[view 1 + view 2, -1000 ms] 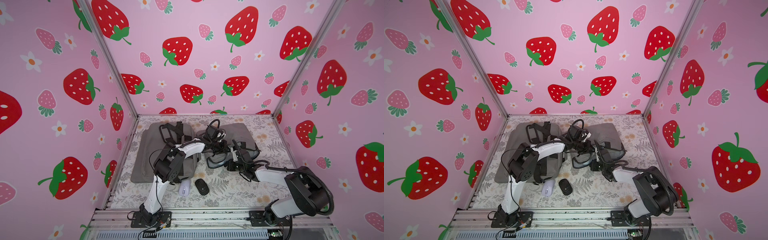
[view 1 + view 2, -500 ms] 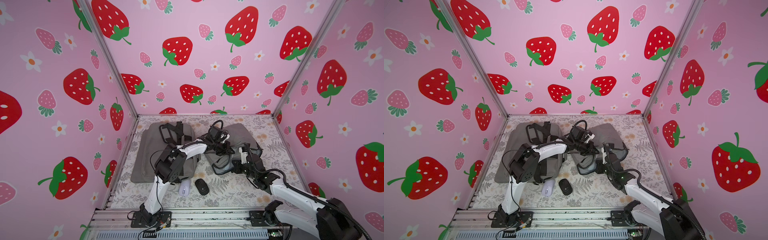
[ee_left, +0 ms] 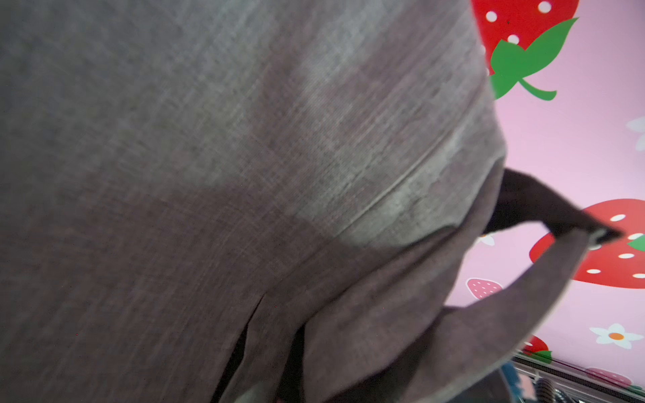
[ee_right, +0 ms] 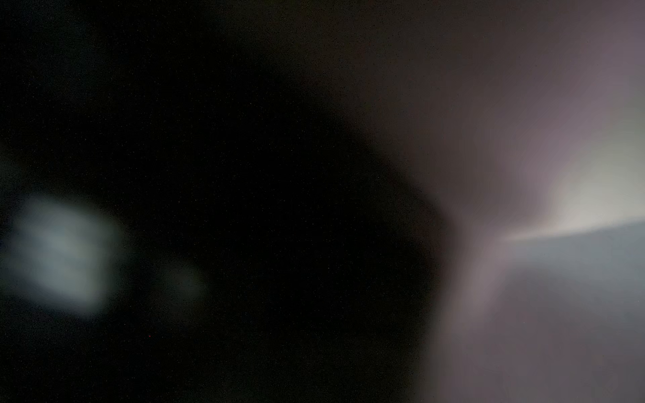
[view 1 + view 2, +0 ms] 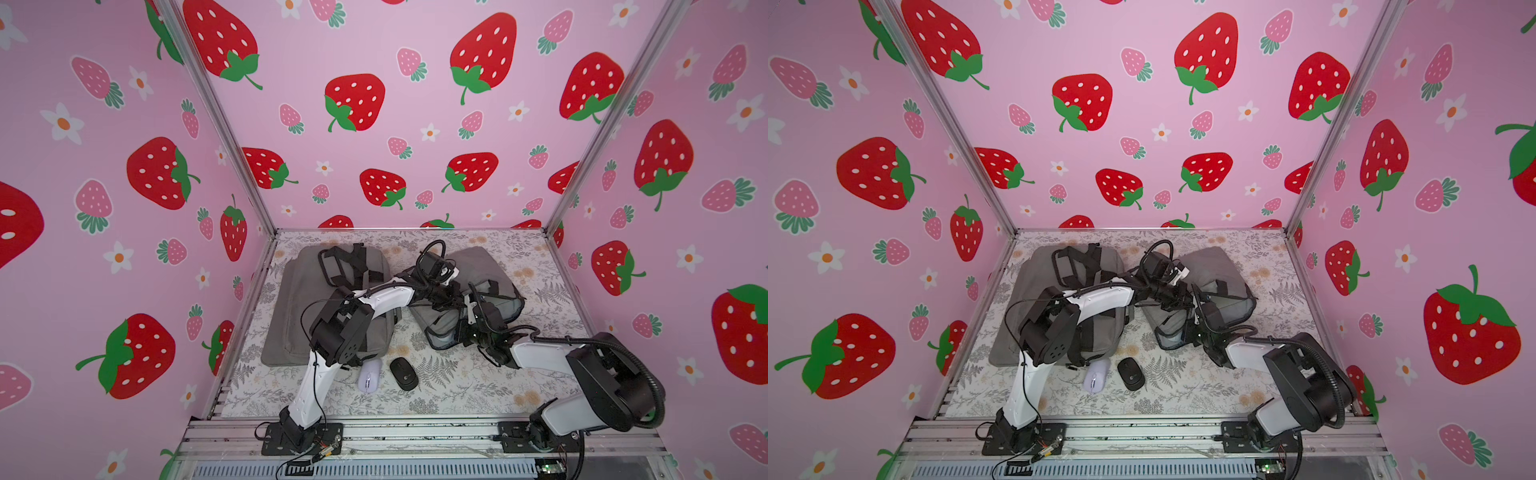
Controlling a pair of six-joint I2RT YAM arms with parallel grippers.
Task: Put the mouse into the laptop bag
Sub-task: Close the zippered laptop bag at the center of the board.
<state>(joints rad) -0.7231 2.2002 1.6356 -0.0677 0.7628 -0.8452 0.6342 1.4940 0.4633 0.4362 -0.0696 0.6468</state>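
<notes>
Rucksack [image 5: 291, 307], grey with black straps, lies far left and isn't part of this. Near the front edge, just right of it, a lilac mouse [image 5: 370, 376] and a black mouse [image 5: 403, 373] sit side by side. Neither is bagged, and which one is meant isn't clear. Left gripper [image 5: 444, 297] looks pinched shut on the lip of the laptop bag [image 5: 478, 262], propping its mouth up. Right gripper [image 5: 471, 309] is closed too, nosed into that mouth, though whether it has fabric is hidden. Best bet: the left opens and lets the lip go while the right opens and backs off to the right, away from the mice.
</notes>
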